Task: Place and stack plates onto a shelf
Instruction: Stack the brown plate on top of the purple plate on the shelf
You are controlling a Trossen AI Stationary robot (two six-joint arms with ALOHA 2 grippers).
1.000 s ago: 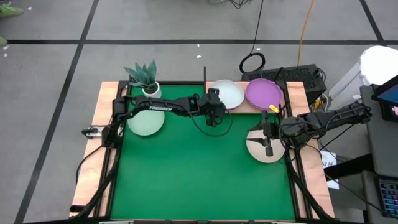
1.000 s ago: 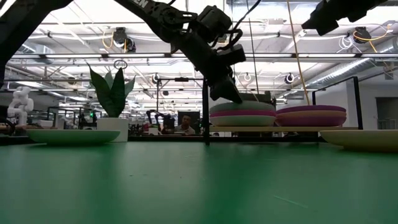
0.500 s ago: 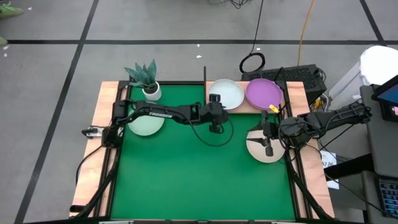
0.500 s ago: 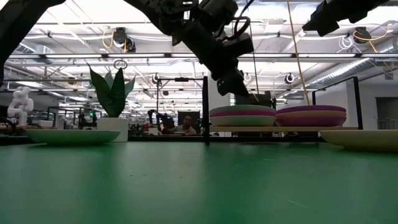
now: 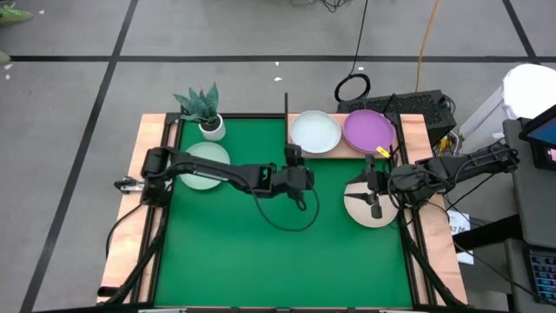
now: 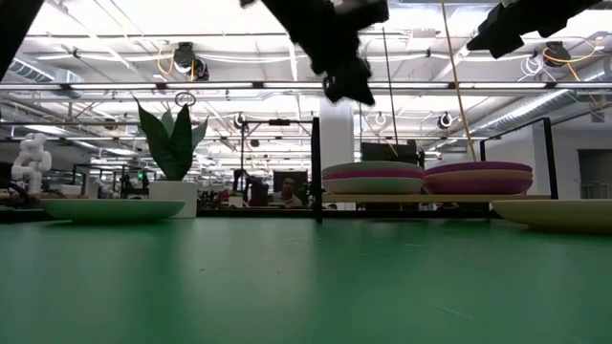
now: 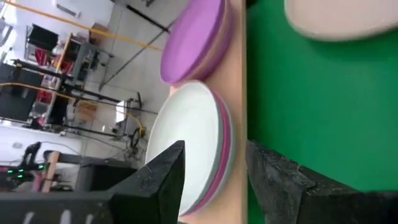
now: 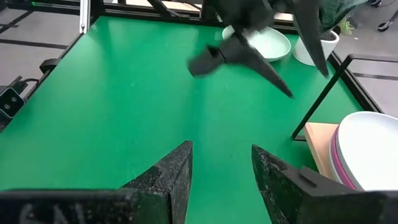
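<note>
My left gripper [image 5: 293,158] [image 7: 214,149] is open and empty, high above the green mat [image 5: 261,243], just short of the wooden shelf [image 5: 340,154]. On the shelf stand two stacks of plates: one topped by a pale mint plate [image 5: 314,132] [image 7: 186,130] with pink beneath, one topped by a purple plate [image 5: 368,129] [image 7: 193,37]. Another mint plate [image 5: 207,169] [image 6: 113,208] lies flat on the mat under the left arm. My right gripper [image 5: 374,207] [image 8: 221,149], open and empty, hovers over a beige plate [image 5: 365,216] [image 6: 564,212] lying on the mat.
A plant in a small white pot [image 5: 208,122] stands at the mat's far left corner. A thin black post [image 6: 316,167] rises at the shelf's left end. Black frame rails [image 5: 408,243] line the mat's sides. People sit in the room behind.
My left gripper has drawn back from the mint-topped stack on the shelf toward the table's near edge and risen well above it, staying open and empty. The stacks on the shelf have not moved.
</note>
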